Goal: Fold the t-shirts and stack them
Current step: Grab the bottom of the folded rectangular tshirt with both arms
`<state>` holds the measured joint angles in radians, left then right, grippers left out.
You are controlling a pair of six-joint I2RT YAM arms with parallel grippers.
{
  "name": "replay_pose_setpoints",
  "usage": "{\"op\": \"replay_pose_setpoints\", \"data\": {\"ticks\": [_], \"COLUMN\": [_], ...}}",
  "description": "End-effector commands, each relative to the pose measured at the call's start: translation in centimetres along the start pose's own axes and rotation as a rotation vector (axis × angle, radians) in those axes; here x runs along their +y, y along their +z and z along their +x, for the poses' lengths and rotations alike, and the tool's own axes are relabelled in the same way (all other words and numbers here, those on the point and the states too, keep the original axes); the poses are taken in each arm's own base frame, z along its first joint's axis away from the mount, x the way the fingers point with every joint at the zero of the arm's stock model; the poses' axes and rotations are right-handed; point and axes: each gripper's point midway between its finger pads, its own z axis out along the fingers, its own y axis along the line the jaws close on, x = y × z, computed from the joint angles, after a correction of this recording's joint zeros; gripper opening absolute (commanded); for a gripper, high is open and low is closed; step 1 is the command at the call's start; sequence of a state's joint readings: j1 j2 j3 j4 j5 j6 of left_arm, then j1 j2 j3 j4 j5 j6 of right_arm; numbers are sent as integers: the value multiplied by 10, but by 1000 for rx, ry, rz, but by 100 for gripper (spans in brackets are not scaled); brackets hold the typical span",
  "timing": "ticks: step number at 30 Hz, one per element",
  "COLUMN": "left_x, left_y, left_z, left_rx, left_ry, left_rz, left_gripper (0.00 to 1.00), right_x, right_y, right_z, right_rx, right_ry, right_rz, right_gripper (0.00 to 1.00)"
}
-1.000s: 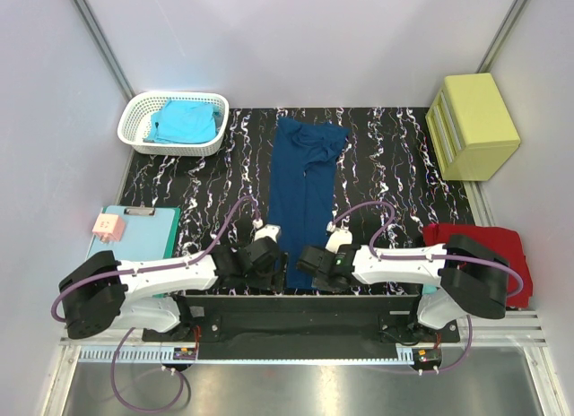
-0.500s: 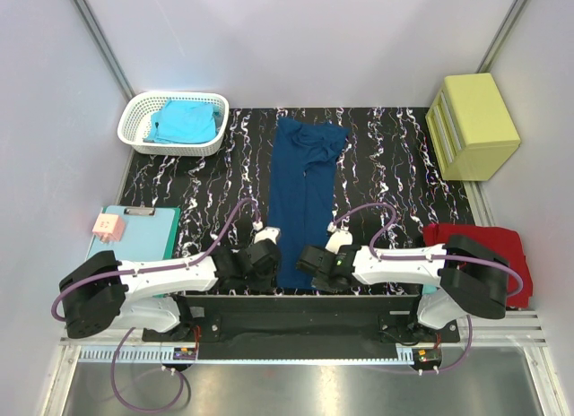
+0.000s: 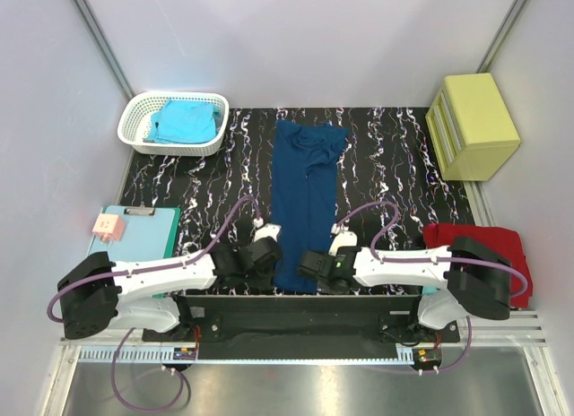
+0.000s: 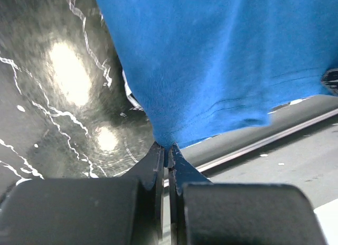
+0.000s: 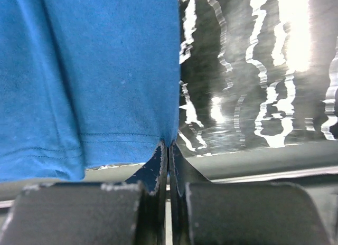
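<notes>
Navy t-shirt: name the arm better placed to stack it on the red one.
Right, probably: the red t-shirt lies by that arm's base, and the right gripper holds the navy t-shirt by its hem.

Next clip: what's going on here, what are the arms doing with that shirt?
Both arms are working on the navy blue t-shirt, which lies on the black marbled table as a long narrow strip with its sides folded in. The left gripper and right gripper are each shut on a corner of its near hem, at the table's front edge. The crosswise fold is not yet done. A turquoise t-shirt sits in the white basket; a red t-shirt lies at the right.
</notes>
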<state>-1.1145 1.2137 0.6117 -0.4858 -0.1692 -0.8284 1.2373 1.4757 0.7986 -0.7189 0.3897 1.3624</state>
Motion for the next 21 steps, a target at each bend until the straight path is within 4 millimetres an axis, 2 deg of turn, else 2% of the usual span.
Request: {"op": "replay_pose_setpoints", "data": {"ticks": [1, 6, 13, 17, 21], "left_x": [-23, -32, -34, -32, -25], "left_y": [-27, -37, -38, -38, -38], "left_z": [-47, -65, -82, -100, -116], "left_rx": [-135, -171, -193, -211, -222], "left_ry": [25, 45, 72, 68, 61], "left_rz": [30, 24, -16, -37, -57], "left_gripper": [0, 0, 0, 0, 0], "right_x": [-1, 7, 15, 16, 18], "right_y": [-27, -38, -44, -47, -48], "right_z": [-31, -44, -59, -80, -112], "right_rx": [-118, -160, -198, -219, -253], "right_ry": [-12, -28, -35, -20, -7], "right_rz": [18, 7, 3, 11, 24], "right_gripper": [0, 0, 0, 0, 0]}}
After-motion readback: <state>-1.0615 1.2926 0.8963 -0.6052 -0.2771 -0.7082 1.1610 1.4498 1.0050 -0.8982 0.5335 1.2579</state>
